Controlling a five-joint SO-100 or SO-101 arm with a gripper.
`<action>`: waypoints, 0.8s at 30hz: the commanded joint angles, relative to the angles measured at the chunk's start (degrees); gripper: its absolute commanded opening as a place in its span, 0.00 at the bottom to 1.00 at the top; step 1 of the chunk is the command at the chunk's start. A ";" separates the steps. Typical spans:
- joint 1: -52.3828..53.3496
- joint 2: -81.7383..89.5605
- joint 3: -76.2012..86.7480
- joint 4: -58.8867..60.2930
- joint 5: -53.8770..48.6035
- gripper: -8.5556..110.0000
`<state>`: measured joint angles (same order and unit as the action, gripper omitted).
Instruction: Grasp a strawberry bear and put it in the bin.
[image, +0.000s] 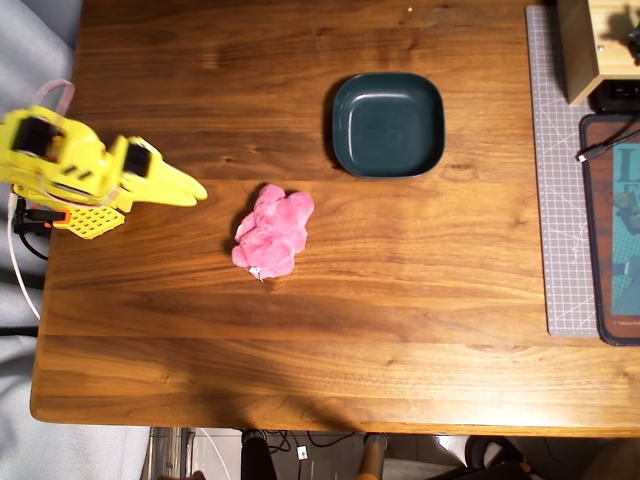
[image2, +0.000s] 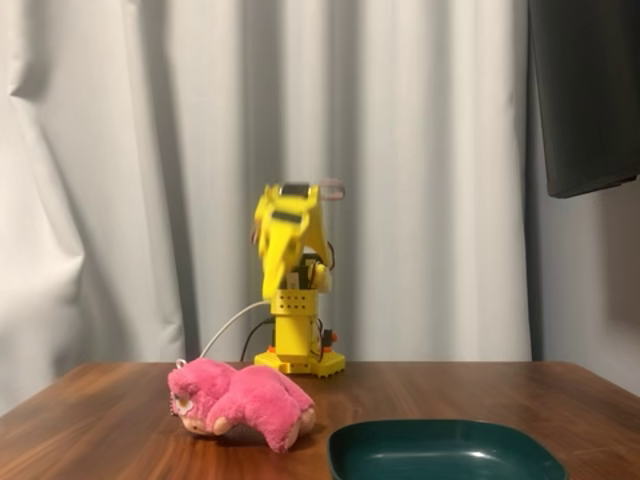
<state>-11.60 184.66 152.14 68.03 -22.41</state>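
The strawberry bear lies on its side on the wooden table, a little toward the table's left edge from the middle in the overhead view, and nothing touches it. In the fixed view the strawberry bear rests on the table with its head toward the left side of that picture and its pale muzzle low, close to the wood. The bin stands apart from the bear, nearer to the table's top edge in the overhead view, and there is nothing in it; in the fixed view only its dark rim shows at the bottom. The yellow arm stands at the table's left edge in the overhead view, lifted off the surface. The end effector points across the table toward the bear but is apart from it, with bare wood between them. Its fingers end in two tips slightly apart, so it looks a little open and holds nothing. At the table's right edge lies a grey cutting mat, and a light wooden box stands at the top right corner.
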 joint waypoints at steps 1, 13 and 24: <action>-0.97 -11.78 -14.94 1.41 -0.18 0.23; 7.12 -76.64 -63.46 29.36 7.65 0.27; -8.26 -87.98 -73.12 34.72 7.03 0.32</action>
<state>-15.03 96.33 83.76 100.02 -15.12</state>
